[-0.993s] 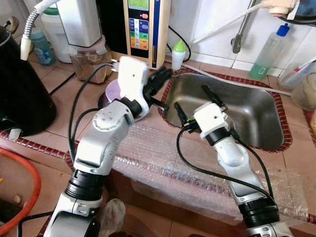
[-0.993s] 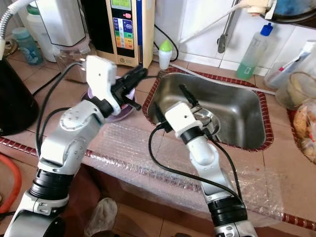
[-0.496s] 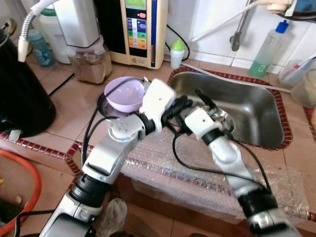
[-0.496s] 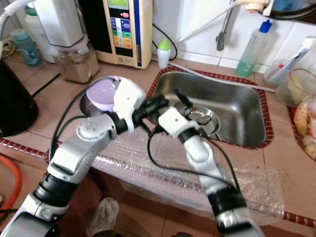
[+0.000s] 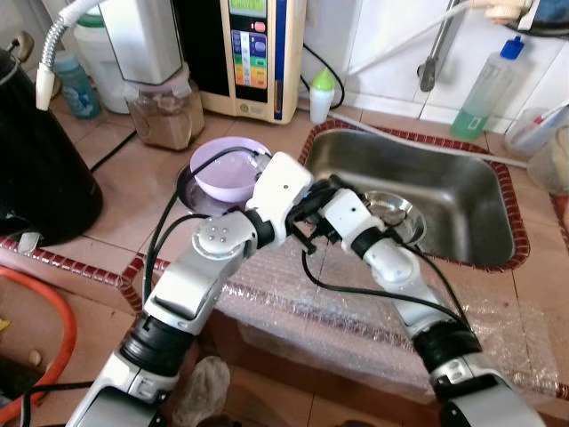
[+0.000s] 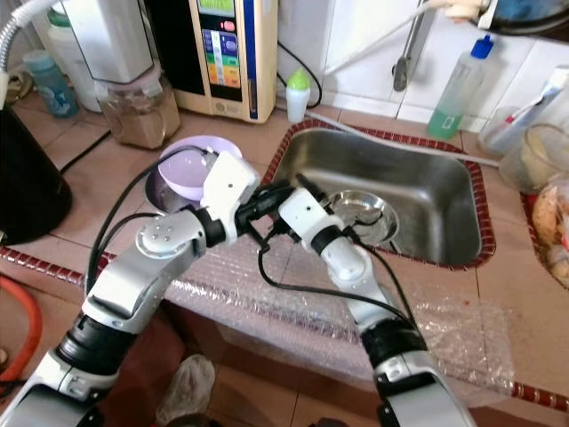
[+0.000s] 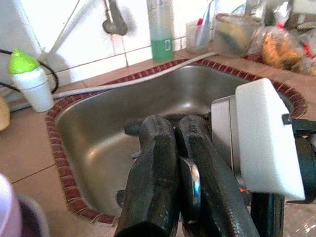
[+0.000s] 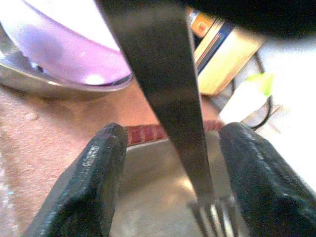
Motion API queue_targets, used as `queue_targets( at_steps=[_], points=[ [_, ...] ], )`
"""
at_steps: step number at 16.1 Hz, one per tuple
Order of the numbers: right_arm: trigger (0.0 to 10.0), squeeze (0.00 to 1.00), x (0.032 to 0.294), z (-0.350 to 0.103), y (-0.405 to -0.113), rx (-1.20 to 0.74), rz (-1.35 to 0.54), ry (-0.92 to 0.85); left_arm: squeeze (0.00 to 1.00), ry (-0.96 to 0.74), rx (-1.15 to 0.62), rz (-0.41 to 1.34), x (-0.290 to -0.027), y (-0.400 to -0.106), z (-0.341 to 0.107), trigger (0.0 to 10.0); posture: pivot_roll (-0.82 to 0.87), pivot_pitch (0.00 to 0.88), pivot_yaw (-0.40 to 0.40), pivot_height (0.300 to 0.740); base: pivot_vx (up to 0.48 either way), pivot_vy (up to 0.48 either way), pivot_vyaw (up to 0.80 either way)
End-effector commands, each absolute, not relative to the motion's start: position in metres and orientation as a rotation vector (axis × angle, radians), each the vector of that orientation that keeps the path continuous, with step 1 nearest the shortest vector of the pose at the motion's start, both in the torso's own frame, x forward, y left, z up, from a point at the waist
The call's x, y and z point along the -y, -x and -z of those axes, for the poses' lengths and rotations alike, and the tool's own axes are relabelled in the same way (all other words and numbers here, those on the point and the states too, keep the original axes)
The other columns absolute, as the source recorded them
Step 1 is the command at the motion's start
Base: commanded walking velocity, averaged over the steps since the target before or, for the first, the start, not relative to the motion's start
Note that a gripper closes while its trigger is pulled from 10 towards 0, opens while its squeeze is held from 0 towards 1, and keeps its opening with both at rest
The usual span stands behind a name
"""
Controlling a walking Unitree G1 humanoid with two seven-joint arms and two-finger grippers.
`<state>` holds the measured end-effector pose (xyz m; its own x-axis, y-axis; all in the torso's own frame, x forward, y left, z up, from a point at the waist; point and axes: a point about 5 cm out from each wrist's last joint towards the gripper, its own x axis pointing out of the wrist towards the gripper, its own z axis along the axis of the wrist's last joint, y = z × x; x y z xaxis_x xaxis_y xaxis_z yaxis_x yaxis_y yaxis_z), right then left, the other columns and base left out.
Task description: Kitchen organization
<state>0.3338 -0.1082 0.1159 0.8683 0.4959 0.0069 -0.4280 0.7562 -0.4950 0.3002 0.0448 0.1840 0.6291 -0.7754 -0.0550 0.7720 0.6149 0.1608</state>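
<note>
Fork passed between grippers at the sink's left rim.
Left gripper (image 7: 180, 197) fingers pinch the fork (image 8: 168, 98) handle; right gripper (image 8: 170, 168) fingers spread wide either side of it, over the sink (image 5: 462, 191).

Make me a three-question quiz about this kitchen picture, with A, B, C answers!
1. Where is the metal dish?
A. In the sink
B. On the floor
C. On a shelf

2. What colour is the bowl beside the sink?
A. Green
B. Purple
C. Black

3. What is the left gripper doing?
A. Hanging wide open
B. Squeezing a sponge
C. Pinching a fork

Answers: 1 A, it lies in the basin. 2 B, it looks pale purple. 3 C, the handle sits between its fingers while the right gripper is open around the fork.
</note>
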Motion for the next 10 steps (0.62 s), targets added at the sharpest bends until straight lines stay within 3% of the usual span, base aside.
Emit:
queue_targets(
  at_steps=[1,10],
  points=[
    [0.0,0.00,0.1138,-0.1168,-0.3385,0.105,-0.492,0.463,0.00,-0.186,0.042,0.878,-0.0460,-0.3004,-0.1866,0.0,0.01,0.000,-0.005,0.740,0.000,0.000,0.00],
    [0.0,0.00,0.1204,-0.1188,-0.3454,0.098,-0.472,0.330,0.00,-0.209,0.039,0.855,-0.0495,-0.3034,-0.1804,0.0,0.00,0.000,0.003,0.740,0.000,0.000,0.00]
  ],
)
